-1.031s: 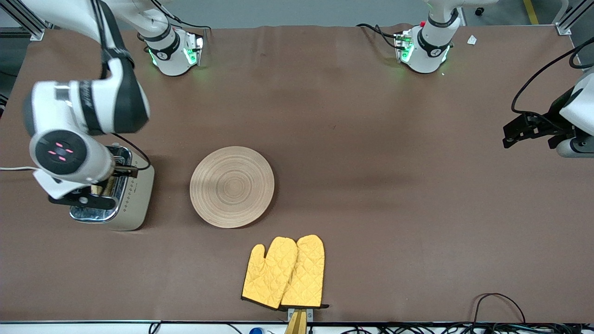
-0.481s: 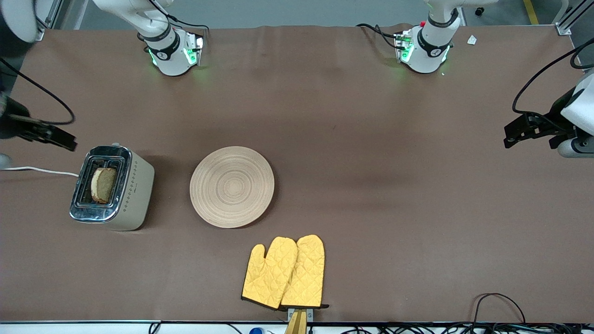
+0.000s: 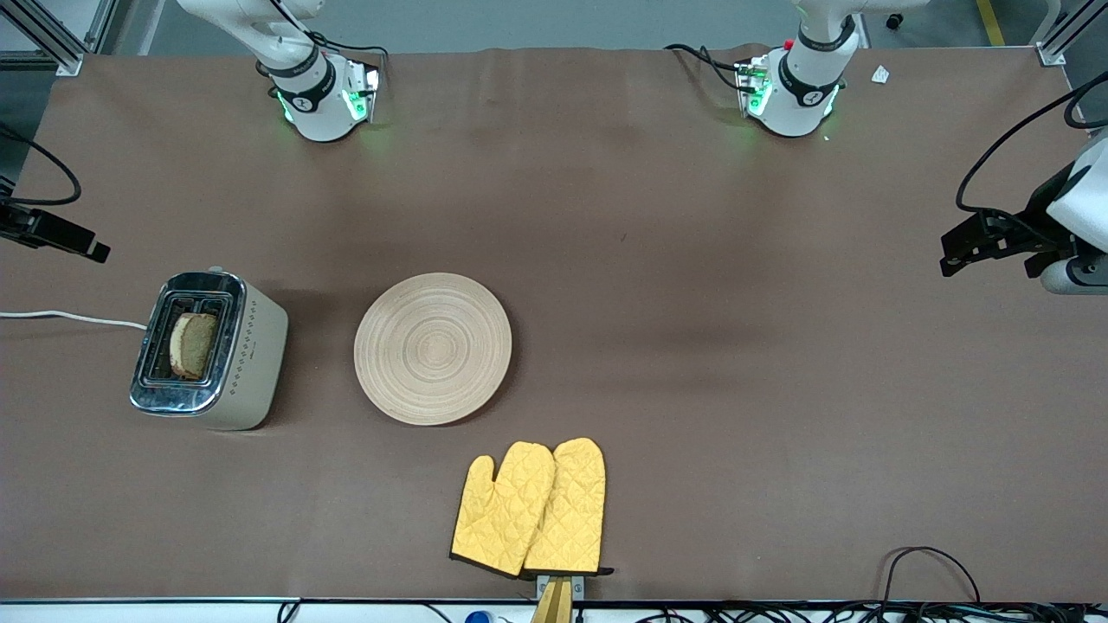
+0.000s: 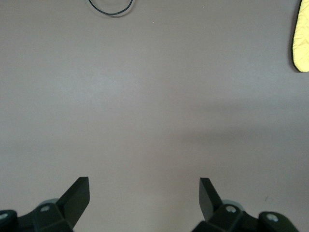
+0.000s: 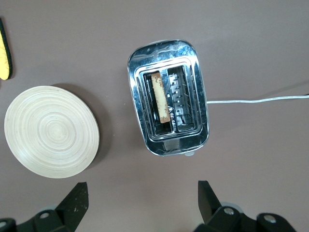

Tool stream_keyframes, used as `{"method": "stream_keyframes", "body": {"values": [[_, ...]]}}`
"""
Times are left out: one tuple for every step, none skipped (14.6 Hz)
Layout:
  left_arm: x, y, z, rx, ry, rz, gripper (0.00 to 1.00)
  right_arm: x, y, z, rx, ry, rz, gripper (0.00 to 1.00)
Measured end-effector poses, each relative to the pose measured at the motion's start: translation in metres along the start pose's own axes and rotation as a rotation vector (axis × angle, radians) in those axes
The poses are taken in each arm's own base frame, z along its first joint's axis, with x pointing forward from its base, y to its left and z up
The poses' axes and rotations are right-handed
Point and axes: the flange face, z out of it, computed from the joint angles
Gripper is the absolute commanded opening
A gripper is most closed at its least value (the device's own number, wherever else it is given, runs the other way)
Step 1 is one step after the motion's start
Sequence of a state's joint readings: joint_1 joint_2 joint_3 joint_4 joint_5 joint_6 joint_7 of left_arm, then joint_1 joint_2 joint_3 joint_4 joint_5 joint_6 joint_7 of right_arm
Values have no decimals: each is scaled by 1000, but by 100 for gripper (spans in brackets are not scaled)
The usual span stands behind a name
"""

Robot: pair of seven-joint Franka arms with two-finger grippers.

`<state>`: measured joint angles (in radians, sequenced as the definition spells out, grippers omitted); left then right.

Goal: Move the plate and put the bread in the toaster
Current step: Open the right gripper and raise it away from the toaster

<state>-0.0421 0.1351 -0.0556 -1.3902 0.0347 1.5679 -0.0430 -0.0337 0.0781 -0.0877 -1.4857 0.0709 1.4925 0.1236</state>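
Both tools released: right tool (image 5: pixel 140 203) high over the toaster (image 3: pixel 210 350) at the surface's right-arm edge, left tool (image 4: pixel 142 195) waiting over bare surface (image 3: pixel 736 389) at the left-arm edge. Bread (image 3: pixel 192 344) sits in a slot, plate (image 3: pixel 433 348) empty beside the toaster, mid-surface. Task looks done; nothing left but parking.

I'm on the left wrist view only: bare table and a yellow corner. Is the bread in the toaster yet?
Observer: Yes. The bread stands in one slot of the toaster.
Operator: And the plate?
Observer: The plate lies beside the toaster, toward the left arm's end, with nothing on it.
Operator: Where's the right gripper?
Observer: The right gripper is up over the table near the toaster, jaws open, holding nothing.
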Motion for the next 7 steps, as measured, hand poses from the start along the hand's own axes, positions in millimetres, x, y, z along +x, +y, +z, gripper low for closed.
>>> {"method": "stream_keyframes", "body": {"values": [[0, 0, 0, 0, 0, 0, 100, -3, -3, 1, 4, 6, -6, 100], [0, 0, 0, 0, 0, 0, 100, -8, -6, 1, 7, 11, -14, 100], [0, 0, 0, 0, 0, 0, 100, -13, -11, 0, 8, 15, -25, 100], [0, 0, 0, 0, 0, 0, 100, -17, -15, -2, 5, 18, -41, 100], [0, 0, 0, 0, 0, 0, 100, -20, -18, -4, -1, 24, -64, 100], [0, 0, 0, 0, 0, 0, 100, -21, -18, -5, -9, 30, -91, 100], [0, 0, 0, 0, 0, 0, 100, -21, -16, -6, -12, 36, -122, 100]]}}
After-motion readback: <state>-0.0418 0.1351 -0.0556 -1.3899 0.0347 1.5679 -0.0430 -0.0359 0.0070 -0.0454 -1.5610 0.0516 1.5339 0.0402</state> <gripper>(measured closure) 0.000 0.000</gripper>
